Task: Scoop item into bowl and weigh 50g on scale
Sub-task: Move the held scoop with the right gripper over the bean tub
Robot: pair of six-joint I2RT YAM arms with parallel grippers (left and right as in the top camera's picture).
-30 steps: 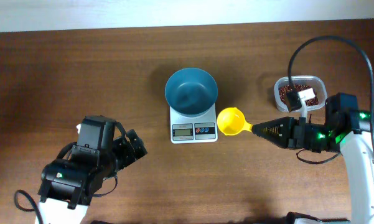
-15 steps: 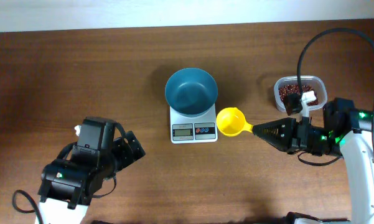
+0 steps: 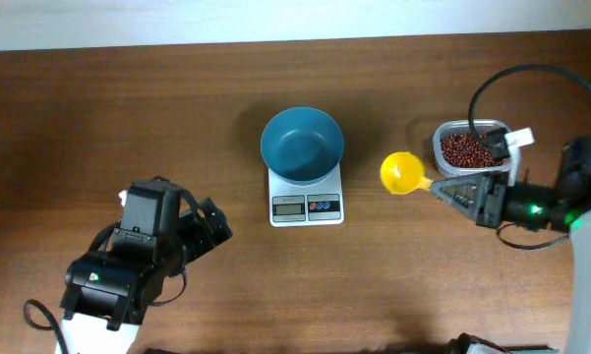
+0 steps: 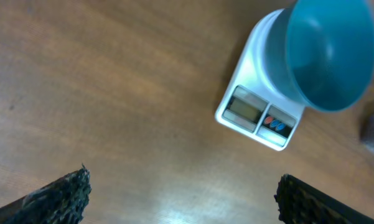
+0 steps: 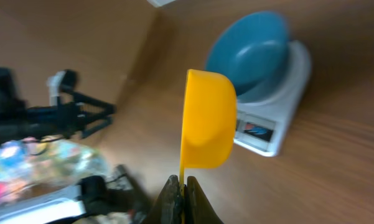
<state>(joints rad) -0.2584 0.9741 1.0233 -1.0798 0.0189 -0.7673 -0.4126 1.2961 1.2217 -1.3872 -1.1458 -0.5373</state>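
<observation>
Now scoop cup pts left twd scale.

A robotics lab — left arm, right arm, wooden table.

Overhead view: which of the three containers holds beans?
The clear tub at far right, which is filled with beans. The teal bowl on the scale and the yellow scoop are both empty.
</observation>
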